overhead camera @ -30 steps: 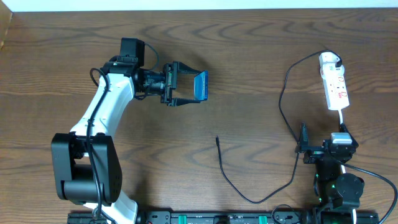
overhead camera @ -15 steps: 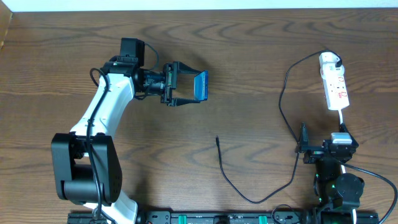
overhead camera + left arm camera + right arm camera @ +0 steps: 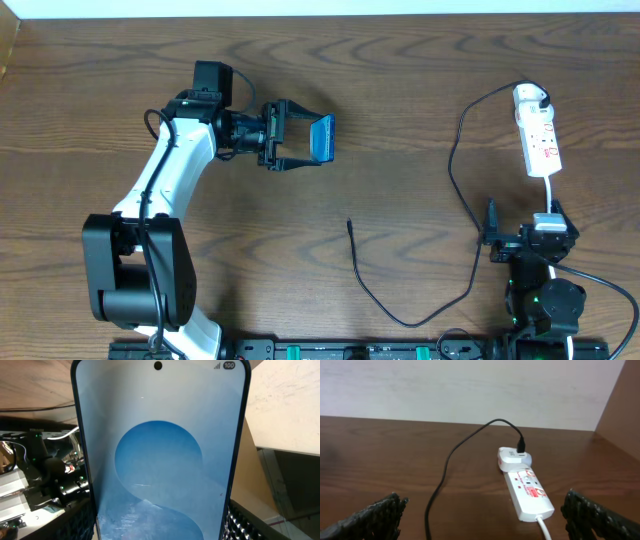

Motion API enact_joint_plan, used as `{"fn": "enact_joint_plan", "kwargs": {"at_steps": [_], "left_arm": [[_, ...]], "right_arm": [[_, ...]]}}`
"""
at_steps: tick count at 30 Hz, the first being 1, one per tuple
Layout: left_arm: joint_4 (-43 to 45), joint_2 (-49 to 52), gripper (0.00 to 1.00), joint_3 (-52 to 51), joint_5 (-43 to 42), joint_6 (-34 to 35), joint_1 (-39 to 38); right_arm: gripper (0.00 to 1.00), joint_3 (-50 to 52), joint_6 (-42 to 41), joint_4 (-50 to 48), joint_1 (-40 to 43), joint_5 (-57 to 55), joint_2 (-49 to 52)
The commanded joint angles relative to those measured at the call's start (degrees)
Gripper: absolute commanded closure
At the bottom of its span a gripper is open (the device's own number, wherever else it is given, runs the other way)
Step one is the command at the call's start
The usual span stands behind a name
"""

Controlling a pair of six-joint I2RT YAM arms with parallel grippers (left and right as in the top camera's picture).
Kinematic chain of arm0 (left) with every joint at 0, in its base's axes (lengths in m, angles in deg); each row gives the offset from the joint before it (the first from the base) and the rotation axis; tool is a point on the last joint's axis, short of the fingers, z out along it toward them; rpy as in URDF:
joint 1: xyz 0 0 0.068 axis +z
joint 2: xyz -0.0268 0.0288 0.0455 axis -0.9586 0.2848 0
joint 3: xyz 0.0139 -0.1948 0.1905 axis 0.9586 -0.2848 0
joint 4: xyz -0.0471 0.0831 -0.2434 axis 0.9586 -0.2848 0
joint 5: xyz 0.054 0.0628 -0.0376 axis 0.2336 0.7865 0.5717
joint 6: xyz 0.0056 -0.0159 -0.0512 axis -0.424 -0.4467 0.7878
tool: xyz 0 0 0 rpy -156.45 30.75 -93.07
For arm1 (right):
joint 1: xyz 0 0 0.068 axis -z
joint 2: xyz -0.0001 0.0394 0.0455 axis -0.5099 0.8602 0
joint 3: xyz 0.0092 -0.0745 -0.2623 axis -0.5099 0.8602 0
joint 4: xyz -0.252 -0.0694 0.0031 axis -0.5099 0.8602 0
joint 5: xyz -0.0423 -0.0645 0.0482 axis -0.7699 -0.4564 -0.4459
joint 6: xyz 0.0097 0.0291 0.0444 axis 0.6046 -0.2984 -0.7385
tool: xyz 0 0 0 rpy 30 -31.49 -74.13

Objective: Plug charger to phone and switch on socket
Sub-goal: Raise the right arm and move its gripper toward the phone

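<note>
Fingers on the left arm [image 3: 242,525] are pinching a slim black-edged smartphone with a light-blue circle-pattern screen [image 3: 322,138] by its long edges, over the brown wooden tabletop [image 3: 420,60], left of centre. Fingers on the right arm [image 3: 370,520] are standing spread wide, gripping nothing, facing a narrow white power strip with red markings [image 3: 540,140]. A white adapter plug [image 3: 530,97] is sitting in its far end. The thin black cable [image 3: 452,165] is trailing across the tabletop, its connector tip [image 3: 349,226] lying well apart from the smartphone.

Wood-grain table [image 3: 400,90]; white wall [image 3: 470,385] behind; black rail [image 3: 330,350] w/ green bits at front edge.
</note>
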Motion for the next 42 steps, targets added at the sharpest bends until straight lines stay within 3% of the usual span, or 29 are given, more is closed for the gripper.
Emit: {"fn": "enact_joint_plan", "kwargs": {"at_steps": [1,6,12,15,22,28,32,36,42], "left_arm": [[0.24,-2.14,0.93,0.76,-1.66,-0.09,0.13],[0.24,-2.14,0.93,0.74,-1.64,-0.11,0.13],[0.24,-2.14,0.93,0.76,-1.64,-1.18,0.13],[0.24,-2.14,0.93,0.76,-1.62,-1.18,0.13],[0.24,-2.14,0.93,0.76,-1.42,-1.44,0.13],[0.24,-2.14,0.93,0.74,-0.57,-1.42,0.13],[0.24,-2.14,0.93,0.74,-0.57,-1.42,0.13],[0.24,-2.14,0.93,0.76,-0.57,-1.42,0.13],[0.24,-2.14,0.92,0.76,-0.57,-1.4,0.13]], "right_arm": [[0.01,0.09,0.96,-2.78,-0.26,-1.62,-0.31],[0.01,0.09,0.98,-11.28,-0.26,-6.03,-0.31],[0.01,0.07,0.81,-34.8,-0.26,-10.34,-0.31],[0.01,-2.45,0.72,-41.24,-0.26,-13.51,-0.28],[0.01,-18.45,0.74,-26.51,-0.26,-13.42,7.39],[0.01,-35.6,0.42,-13.62,-0.26,-8.24,23.34],[0.01,-49.03,-6.97,1.81,-0.26,-4.33,36.52],[0.01,-58.38,-15.32,11.87,-0.26,7.67,50.51],[0.01,-63.19,-26.91,12.2,-0.28,33.33,67.95]]}}
